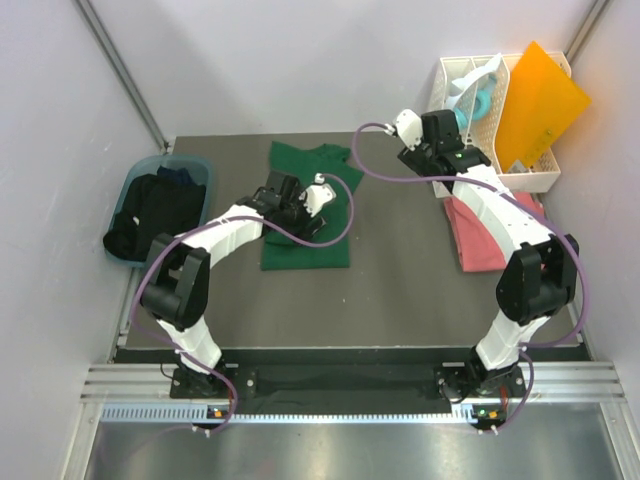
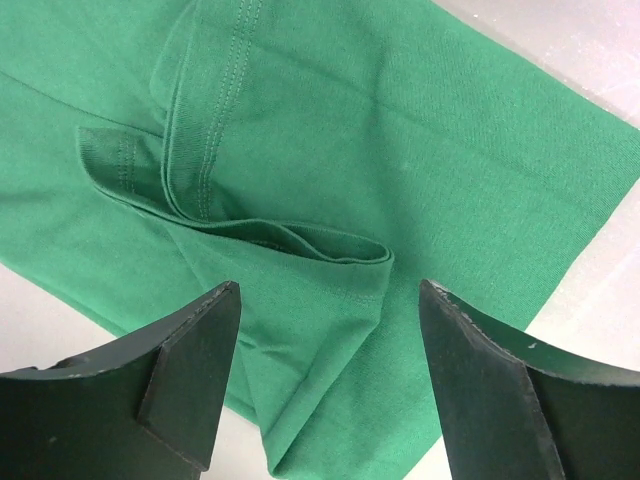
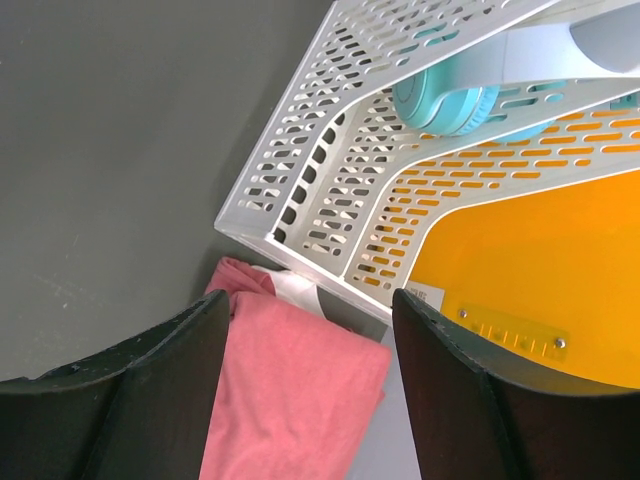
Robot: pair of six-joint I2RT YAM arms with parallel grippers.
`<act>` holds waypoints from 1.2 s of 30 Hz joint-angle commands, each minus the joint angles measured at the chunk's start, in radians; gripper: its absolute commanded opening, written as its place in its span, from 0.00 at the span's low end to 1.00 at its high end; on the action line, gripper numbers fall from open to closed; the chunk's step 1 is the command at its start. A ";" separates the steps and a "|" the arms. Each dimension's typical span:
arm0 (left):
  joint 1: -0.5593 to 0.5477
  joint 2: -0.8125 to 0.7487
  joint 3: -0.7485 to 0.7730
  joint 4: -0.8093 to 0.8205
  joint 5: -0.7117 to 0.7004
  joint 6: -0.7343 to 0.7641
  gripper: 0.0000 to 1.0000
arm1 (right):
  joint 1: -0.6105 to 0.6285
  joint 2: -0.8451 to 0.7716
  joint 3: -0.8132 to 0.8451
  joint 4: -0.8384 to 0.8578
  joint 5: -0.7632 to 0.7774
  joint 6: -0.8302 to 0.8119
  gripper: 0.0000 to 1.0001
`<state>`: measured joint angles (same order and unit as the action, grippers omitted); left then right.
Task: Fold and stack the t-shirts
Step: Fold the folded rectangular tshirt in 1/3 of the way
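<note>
Left gripper (image 2: 325, 300) nearer: jaws wide, empty; folded hem of green shirt (image 2: 400, 150) directly below, long axis near-to-far. Right gripper (image 3: 312, 300) open, empty, above pink shirt (image 3: 290, 390).

This is a robotics lab test cell. Plain white panel walls (image 1: 300, 60) on aluminium posts (image 1: 122, 75) box in a table with a dark mat (image 1: 400, 290). Two white robot arms (image 1: 230, 225), trailing purple cables (image 1: 372, 170), are bolted to a metal rail (image 1: 350, 382). A green t-shirt (image 1: 300, 160) and a bin (image 1: 135, 178) of dark clothes lie out like staged props.
</note>
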<state>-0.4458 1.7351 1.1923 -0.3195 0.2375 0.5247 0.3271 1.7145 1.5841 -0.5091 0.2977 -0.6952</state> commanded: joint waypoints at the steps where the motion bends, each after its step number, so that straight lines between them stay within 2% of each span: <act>1: 0.001 -0.020 0.001 -0.013 -0.016 -0.017 0.77 | 0.012 -0.024 0.042 0.032 0.001 0.002 0.66; 6: 0.001 0.029 0.009 -0.032 -0.053 -0.012 0.75 | 0.013 -0.018 0.051 0.041 0.006 -0.007 0.66; 10: 0.001 0.056 0.015 -0.035 -0.064 -0.006 0.64 | 0.013 -0.018 0.050 0.043 0.012 -0.013 0.66; 17: 0.001 0.103 0.049 -0.058 -0.069 -0.006 0.59 | 0.013 -0.019 0.047 0.047 0.012 -0.021 0.66; 20: 0.001 0.106 0.056 -0.061 -0.066 -0.005 0.41 | 0.013 -0.018 0.045 0.052 0.014 -0.021 0.65; 23: 0.001 0.110 0.066 -0.064 -0.073 -0.009 0.06 | 0.013 -0.015 0.040 0.050 0.015 -0.020 0.65; 24: 0.002 0.107 0.069 -0.064 -0.078 -0.015 0.00 | 0.013 -0.016 0.039 0.050 0.015 -0.020 0.65; 30: 0.002 0.080 0.088 -0.065 -0.102 -0.012 0.00 | 0.015 -0.018 0.040 0.050 0.014 -0.027 0.64; 36: 0.013 0.018 0.112 -0.064 -0.187 -0.025 0.00 | 0.016 -0.013 0.042 0.052 0.012 -0.029 0.64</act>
<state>-0.4446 1.8397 1.2602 -0.4011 0.1131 0.5179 0.3317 1.7145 1.5860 -0.5018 0.2996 -0.7219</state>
